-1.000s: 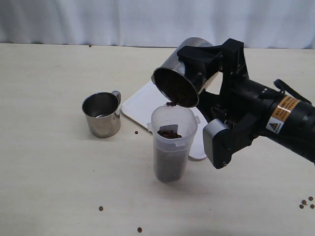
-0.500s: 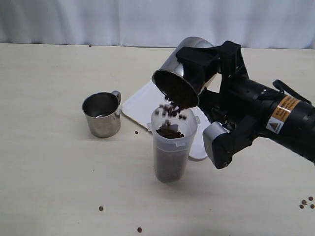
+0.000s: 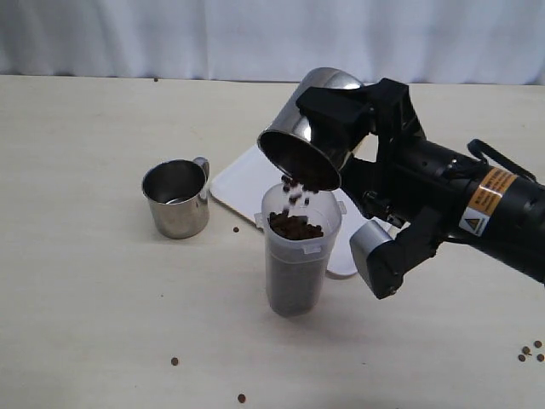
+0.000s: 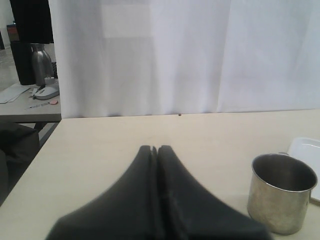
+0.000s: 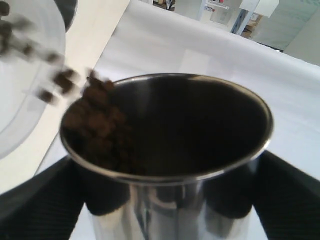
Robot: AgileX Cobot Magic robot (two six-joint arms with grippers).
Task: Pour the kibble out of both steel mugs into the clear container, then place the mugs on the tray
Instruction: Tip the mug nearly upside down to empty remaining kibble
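You see a matte beige worktop backed by a white curtain. Your right pincer grips a shiny steel mug, tilted mouth-down just above the translucent clear container; brown kibble drops in. Your left pincer is closed and empty, near the second mug, which stands upright beside the white tray.

Arm sticker: orange and white, black warning triangle sign
Sticker wording: too small to read
Other readable text: none
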